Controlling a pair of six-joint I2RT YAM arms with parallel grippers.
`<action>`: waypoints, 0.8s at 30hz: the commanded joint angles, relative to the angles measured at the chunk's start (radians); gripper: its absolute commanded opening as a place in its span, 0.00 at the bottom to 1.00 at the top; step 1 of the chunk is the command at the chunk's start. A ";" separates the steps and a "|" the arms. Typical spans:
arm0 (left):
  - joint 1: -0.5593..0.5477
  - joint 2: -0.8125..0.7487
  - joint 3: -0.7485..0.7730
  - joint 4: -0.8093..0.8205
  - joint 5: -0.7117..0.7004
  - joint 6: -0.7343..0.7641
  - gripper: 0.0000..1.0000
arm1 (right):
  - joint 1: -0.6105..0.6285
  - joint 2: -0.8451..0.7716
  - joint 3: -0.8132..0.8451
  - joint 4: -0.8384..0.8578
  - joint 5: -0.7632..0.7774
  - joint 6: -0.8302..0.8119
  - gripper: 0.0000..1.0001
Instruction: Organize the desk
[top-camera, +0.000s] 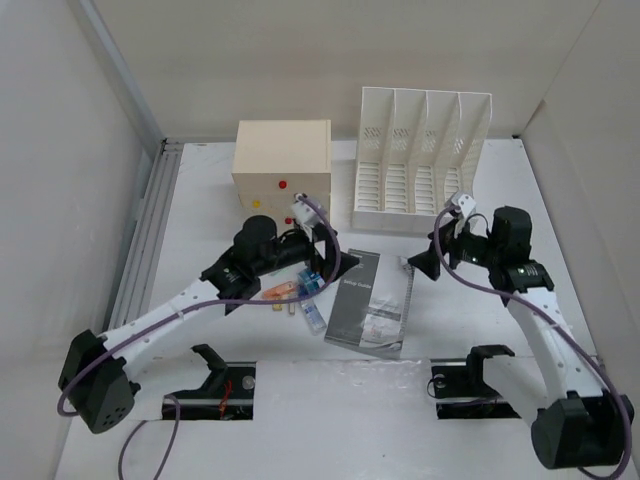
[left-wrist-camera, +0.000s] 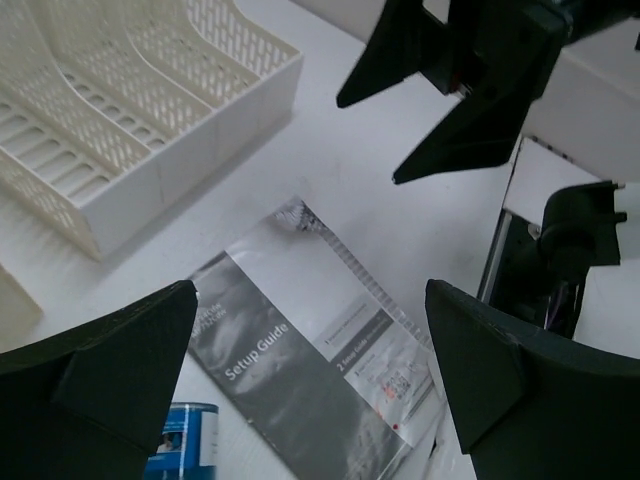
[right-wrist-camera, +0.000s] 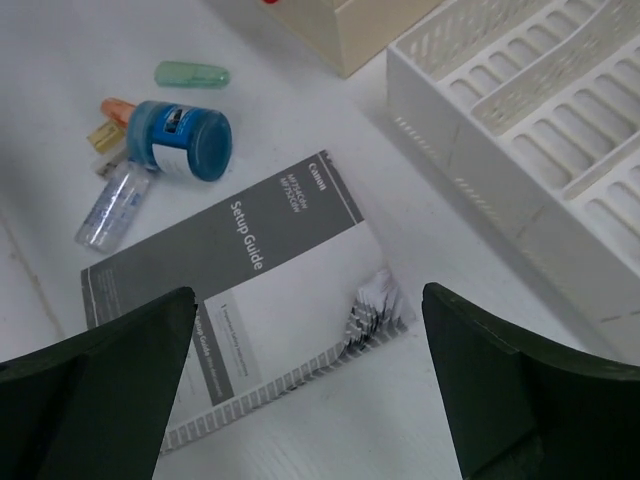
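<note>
Across the middle of the overhead view lies the white table (top-camera: 300, 340), its ribbed rail (top-camera: 150, 230) down the left edge and white panels (top-camera: 60, 150) around it; at upper centre we see a cream drawer box (top-camera: 283, 160) and, to its right, a white file rack (top-camera: 420, 165); a grey Setup Guide booklet (top-camera: 370, 300) lies flat at centre, one corner curled; left of it sit a blue-capped jar (right-wrist-camera: 180, 140), a green capsule (right-wrist-camera: 192, 74) and a clear little bottle (right-wrist-camera: 112, 205); the left hand (top-camera: 322, 250) and right hand (top-camera: 428, 255) hover on either side of the booklet, both spread wide and holding nothing.
</note>
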 joint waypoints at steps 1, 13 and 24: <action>-0.064 0.042 -0.024 0.059 -0.074 0.033 0.94 | -0.004 0.103 0.004 0.063 -0.063 0.062 1.00; -0.140 0.286 -0.014 0.086 -0.232 -0.021 0.73 | -0.004 0.406 0.013 0.116 0.109 0.183 1.00; -0.184 0.456 0.016 0.076 -0.259 -0.072 0.64 | -0.004 0.520 -0.007 0.125 0.157 0.233 0.96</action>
